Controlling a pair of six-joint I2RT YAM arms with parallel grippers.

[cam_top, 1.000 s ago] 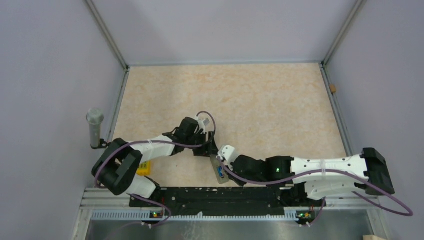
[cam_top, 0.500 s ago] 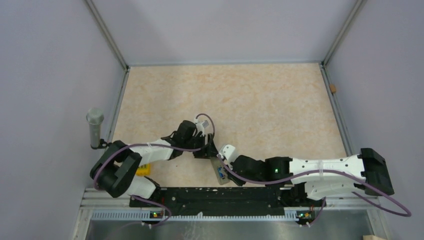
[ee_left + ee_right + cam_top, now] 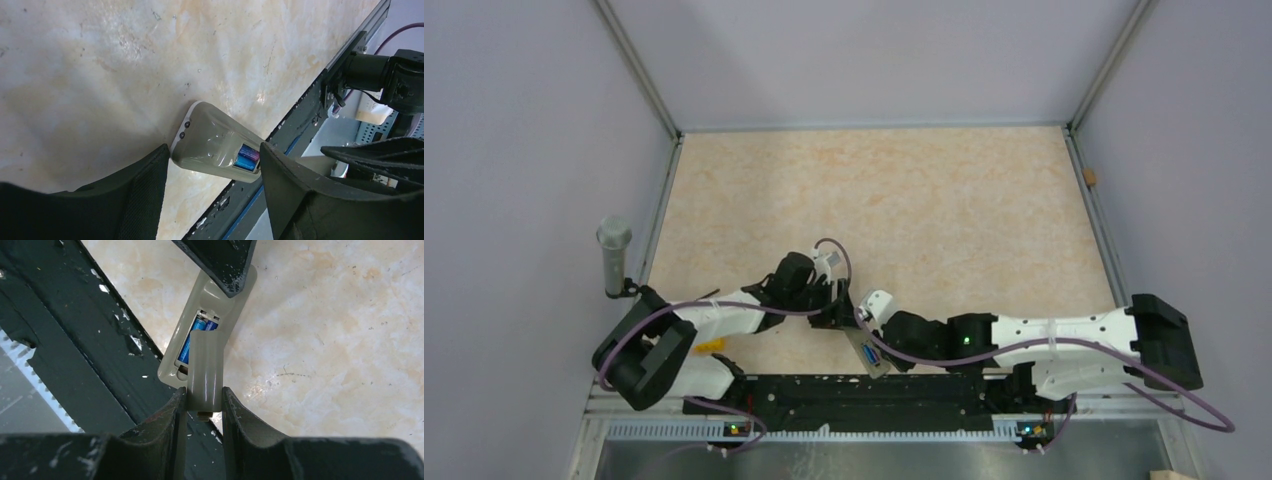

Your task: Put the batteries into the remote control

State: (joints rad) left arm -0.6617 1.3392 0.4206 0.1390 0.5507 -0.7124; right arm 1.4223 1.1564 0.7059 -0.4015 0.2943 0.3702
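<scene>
The remote control (image 3: 869,355) lies grey back up at the table's front edge, slanted against the black rail. Its battery bay is uncovered, and the blue batteries (image 3: 197,336) lie in it side by side; their ends (image 3: 248,157) also show in the left wrist view. My right gripper (image 3: 205,396) is shut on the small grey cover piece (image 3: 205,371) and holds it over the bay's near half. My left gripper (image 3: 214,150) is open and straddles the remote (image 3: 212,148). One of its fingers (image 3: 220,262) sits over the remote's far end.
The black front rail (image 3: 854,388) runs right beside the remote. A yellow block (image 3: 711,345) peeks out behind the left arm. A grey cylinder on a post (image 3: 613,255) stands by the left wall. A small brown piece (image 3: 1089,178) sits at the right wall.
The left arm has come forward toward the front edge and the remote. The remote has turned to a slant. The right gripper has shifted slightly with the cover.
</scene>
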